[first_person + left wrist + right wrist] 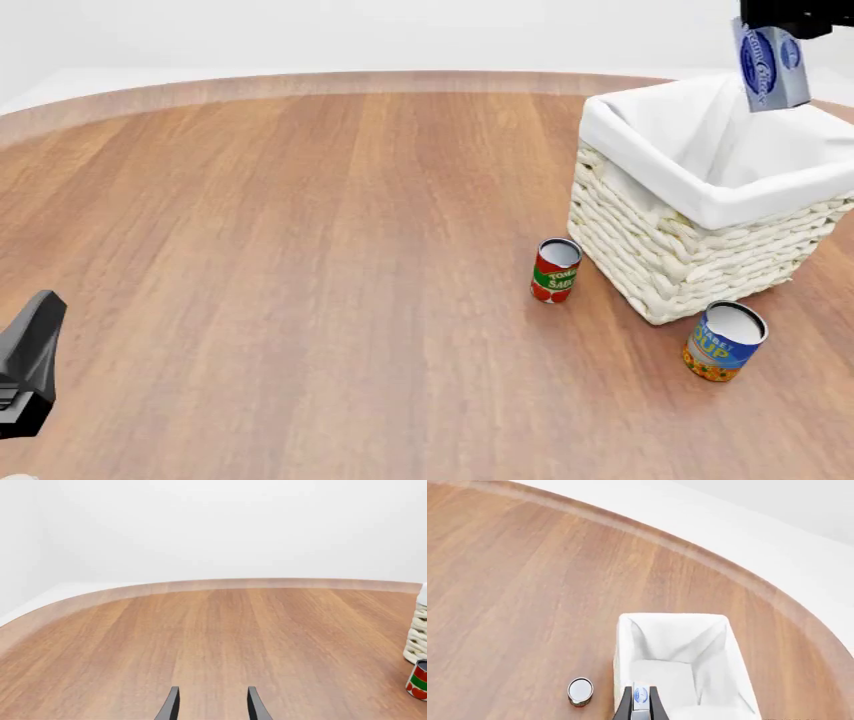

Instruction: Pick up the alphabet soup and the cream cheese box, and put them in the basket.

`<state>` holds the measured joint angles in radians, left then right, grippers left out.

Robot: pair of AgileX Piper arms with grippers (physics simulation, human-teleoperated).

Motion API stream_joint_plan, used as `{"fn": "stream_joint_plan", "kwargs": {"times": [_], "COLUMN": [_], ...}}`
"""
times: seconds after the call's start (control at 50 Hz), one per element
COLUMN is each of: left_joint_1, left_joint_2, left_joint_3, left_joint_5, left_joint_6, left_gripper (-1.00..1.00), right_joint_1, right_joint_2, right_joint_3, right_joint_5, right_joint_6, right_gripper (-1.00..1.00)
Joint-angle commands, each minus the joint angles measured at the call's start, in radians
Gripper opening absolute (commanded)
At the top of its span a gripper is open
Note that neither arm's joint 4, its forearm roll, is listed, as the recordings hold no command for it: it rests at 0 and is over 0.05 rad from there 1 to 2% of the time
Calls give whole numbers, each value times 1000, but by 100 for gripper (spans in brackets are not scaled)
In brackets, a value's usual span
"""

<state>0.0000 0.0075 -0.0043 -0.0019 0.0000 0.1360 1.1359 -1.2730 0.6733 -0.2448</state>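
Above the far right part of the tabletop (267,200), the right gripper (639,707) hangs in the air with its fingers closed on the cheese box (770,66). The box is held upright, high over the far side of the basket (694,250), and does not touch it. In the right wrist view the box sits between the two dark fingers, and the white liner (674,670) of the basket opens below it.

The basket stands near the right edge of the tabletop. The soup can (722,341) stands upright just beside the basket's near corner, close to the right edge. The tomato can (555,270) stands upright just beside the basket's left wall.

The left gripper (212,705) is low over the near left part of the tabletop, well apart from all these things. Its fingers stand apart with nothing between them.
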Motion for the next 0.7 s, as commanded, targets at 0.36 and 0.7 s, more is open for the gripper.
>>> {"fn": "stream_joint_plan", "kwargs": {"times": [0.36, 0.7], "left_joint_1": [0, 0], "left_joint_2": [0, 0], "left_joint_3": [0, 0], "left_joint_5": [0, 0], "left_joint_6": [0, 0], "left_gripper": [100, 100], "right_joint_1": [-83, -89], "right_joint_2": [133, 205], "right_joint_3": [16, 16], "right_joint_5": [-105, -141], "right_joint_6": [-40, -21], "right_gripper": [-100, -100]}}
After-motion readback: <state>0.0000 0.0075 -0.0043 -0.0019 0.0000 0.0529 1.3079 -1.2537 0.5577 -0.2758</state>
